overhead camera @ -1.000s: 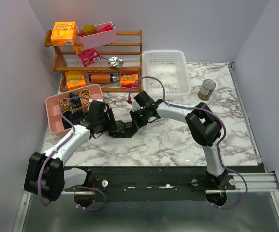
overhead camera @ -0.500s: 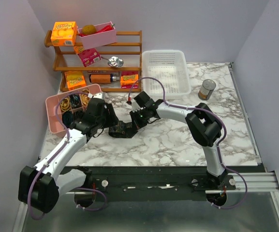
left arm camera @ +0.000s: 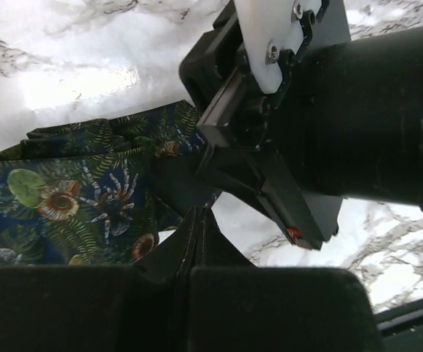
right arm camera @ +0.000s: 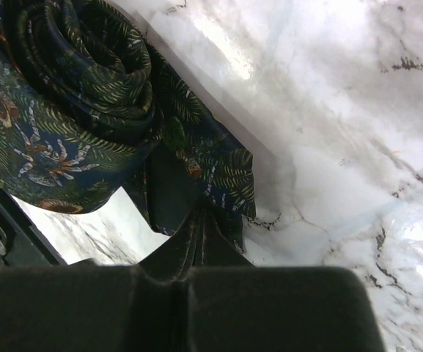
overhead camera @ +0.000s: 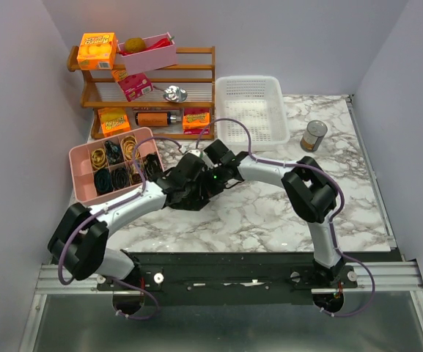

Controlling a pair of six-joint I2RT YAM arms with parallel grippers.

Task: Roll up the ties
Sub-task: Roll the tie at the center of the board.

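Soft, matt woven cloth tie (right arm camera: pixel 86 95) on glossy, smooth marble-look table (right arm camera: pixel 328 110).

Tie (right arm camera: pixel 79 88) on table (overhead camera: pixel 270 213); tray (overhead camera: pixel 79 192) left; basket (overhead camera: pixel 251 110) behind

The tie (right arm camera: pixel 86 81), dark leaf-and-flower print; partly rolled into a coil; lying on the marble table (right arm camera: pixel 328 110).

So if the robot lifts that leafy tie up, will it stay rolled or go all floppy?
Probably floppy: the tie is soft cloth, creasing where the right gripper pinches it. The rolled part looks loose, so it might unwind if lifted by one end. It likely slides easily on the smooth marble table.
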